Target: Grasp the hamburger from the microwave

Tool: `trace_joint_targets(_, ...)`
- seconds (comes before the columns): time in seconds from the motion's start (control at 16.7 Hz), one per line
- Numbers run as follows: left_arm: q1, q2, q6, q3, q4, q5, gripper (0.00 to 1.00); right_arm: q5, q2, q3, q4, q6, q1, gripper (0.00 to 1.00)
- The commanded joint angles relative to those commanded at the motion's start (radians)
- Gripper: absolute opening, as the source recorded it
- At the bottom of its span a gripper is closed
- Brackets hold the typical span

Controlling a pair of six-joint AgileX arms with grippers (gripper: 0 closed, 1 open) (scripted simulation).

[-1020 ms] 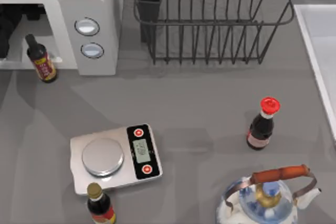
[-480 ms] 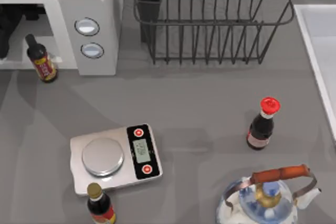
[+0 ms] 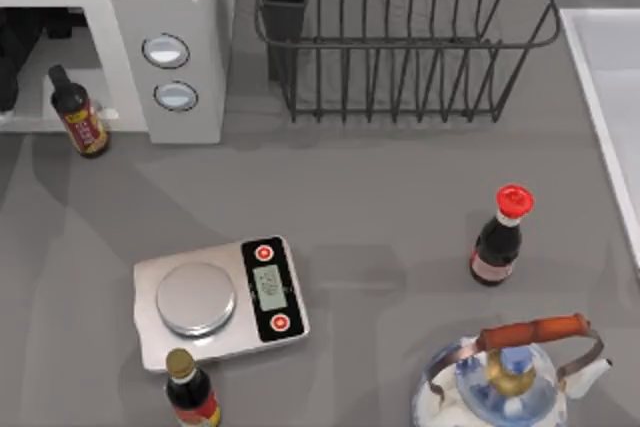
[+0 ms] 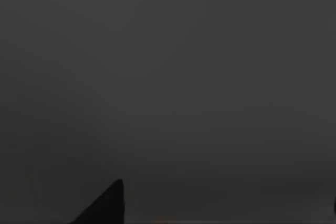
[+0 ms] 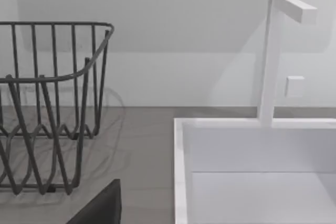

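The white microwave (image 3: 170, 7) stands at the table's back left, its grey panel carrying two round pale blue buttons. Its cavity is open toward the front. My left arm (image 3: 12, 57) shows as a dark shape reaching into that cavity at the far left edge. The hamburger is hidden from view. A dark red-labelled sauce bottle (image 3: 80, 117) stands at the cavity's mouth, just right of the arm. The left wrist view is dark. My right gripper (image 5: 226, 219) is parked off to the right, open, facing a white sink, with one dark finger (image 5: 105, 205) showing.
A silver kitchen scale (image 3: 215, 299) lies front left, with a sauce bottle (image 3: 190, 397) at its front edge. A black wire rack (image 3: 400, 37) stands at the back centre. A red-capped bottle (image 3: 498, 237), a blue-white kettle (image 3: 515, 377) and a white sink (image 3: 610, 77) occupy the right.
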State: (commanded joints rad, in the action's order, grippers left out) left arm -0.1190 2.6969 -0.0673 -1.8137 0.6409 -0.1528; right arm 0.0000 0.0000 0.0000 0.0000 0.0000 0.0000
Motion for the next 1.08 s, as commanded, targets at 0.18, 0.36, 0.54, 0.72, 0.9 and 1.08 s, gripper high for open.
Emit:
trace_joint_targets(0.18, 0.016, -0.066, 0.008, 0.062, -0.013, 0.022, 0.00, 0.000, 0.000, 0.000, 0.000, 0.000, 0.000, 1.00)
trace_joint_targets(0.36, 0.057, -0.226, 0.026, 0.200, -0.041, 0.072, 0.00, 0.000, 0.000, 0.000, 0.000, 0.000, 0.000, 1.00)
trace_joint_targets(0.54, 0.126, -0.459, 0.051, 0.400, -0.080, 0.137, 0.00, 0.000, 0.000, 0.000, 0.000, 0.000, 0.000, 1.00)
trace_joint_targets(0.72, 0.210, -0.718, 0.078, 0.633, -0.125, 0.211, 0.00, 0.000, 0.000, 0.000, 0.000, 0.000, 0.000, 1.00)
trace_joint_targets(0.9, 0.288, -0.955, 0.103, 0.855, -0.167, 0.281, 0.00, 0.000, 0.000, 0.000, 0.000, 0.000, 0.000, 1.00)
trace_joint_targets(1.08, 0.345, -1.118, 0.124, 1.016, -0.200, 0.336, 0.00, 0.000, 0.000, 0.000, 0.000, 0.000, 0.000, 1.00)
